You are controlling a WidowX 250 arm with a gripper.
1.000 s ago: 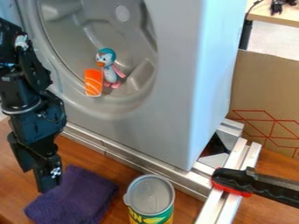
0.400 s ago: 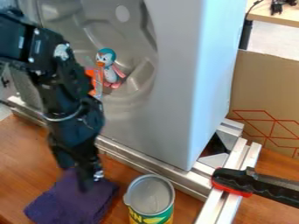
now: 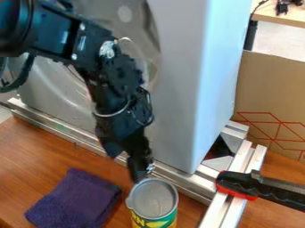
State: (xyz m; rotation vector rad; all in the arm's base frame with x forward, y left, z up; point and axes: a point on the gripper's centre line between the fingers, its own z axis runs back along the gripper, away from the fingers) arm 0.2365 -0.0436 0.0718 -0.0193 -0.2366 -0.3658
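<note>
Grey cabinet (image 3: 179, 89): we see it upright behind the work, on metal rails (image 3: 191, 178).
Wooden table (image 3: 30, 153): it carries our cloth and can.
Black arm (image 3: 113, 75): we have it slanting down across the cabinet's front.
Purple cloth (image 3: 77, 200): we see it lying flat, left of the can and apart from it.
Can (image 3: 154, 200): we have it upright in front of the rails, its round top facing up.
Hand (image 3: 124, 170): spread, nothing seen in its grip, by the can's rim; we cannot tell whether they touch. We judge this to be passing by; next calls for carrying on to the right, past the can, without tipping it.
</note>
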